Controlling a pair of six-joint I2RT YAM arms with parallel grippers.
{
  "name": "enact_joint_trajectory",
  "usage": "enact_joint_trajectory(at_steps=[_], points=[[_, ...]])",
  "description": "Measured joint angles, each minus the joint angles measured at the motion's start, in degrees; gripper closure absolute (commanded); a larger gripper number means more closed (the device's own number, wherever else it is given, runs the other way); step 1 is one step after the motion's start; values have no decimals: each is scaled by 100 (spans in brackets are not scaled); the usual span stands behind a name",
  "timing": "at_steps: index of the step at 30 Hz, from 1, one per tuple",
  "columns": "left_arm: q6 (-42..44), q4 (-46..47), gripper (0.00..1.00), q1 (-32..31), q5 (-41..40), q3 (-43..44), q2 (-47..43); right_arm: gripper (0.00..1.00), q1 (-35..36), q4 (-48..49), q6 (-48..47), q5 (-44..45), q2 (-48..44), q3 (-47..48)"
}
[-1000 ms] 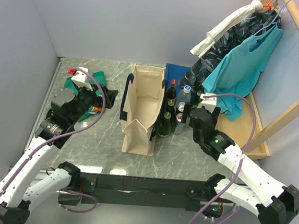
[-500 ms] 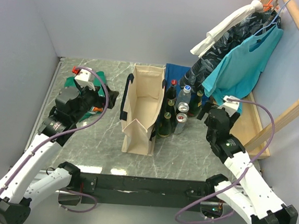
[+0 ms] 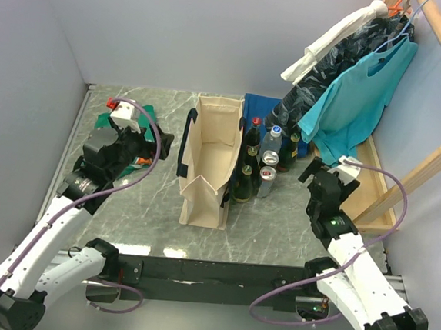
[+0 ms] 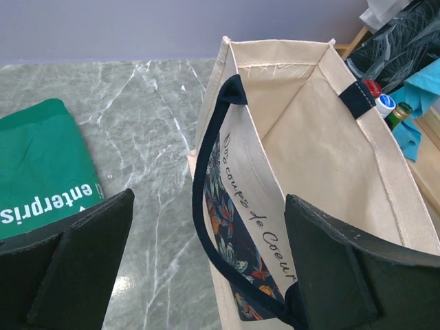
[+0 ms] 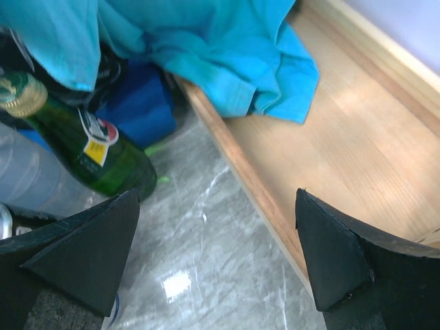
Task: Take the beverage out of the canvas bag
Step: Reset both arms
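- Left fingers (image 4: 75, 254) stand wide apart and empty, just left of the bag (image 4: 323, 137), facing its open mouth.
- Right fingers (image 5: 82, 247) are also spread, holding nothing, over the tabletop (image 5: 206, 275) between the drinks (image 3: 255, 168) and a wooden base (image 5: 357, 151).
- Bag stands upright mid-tabletop, gaping; no drink shows inside, though its bottom is partly hidden.
- Drinks stand upright just right of the bag, so they don't look packed, and both hands are clear of them.
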Motion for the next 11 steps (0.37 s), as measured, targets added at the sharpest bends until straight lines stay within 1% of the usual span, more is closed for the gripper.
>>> enact_joint_trajectory(at_steps=[5,11], points=[[2,-35,4,0,-2,0,111,0,-48,365,-98,138,-227,-170],[46,-35,4,0,-22,0,155,0,-63,540,-179,238,-133,-221]])
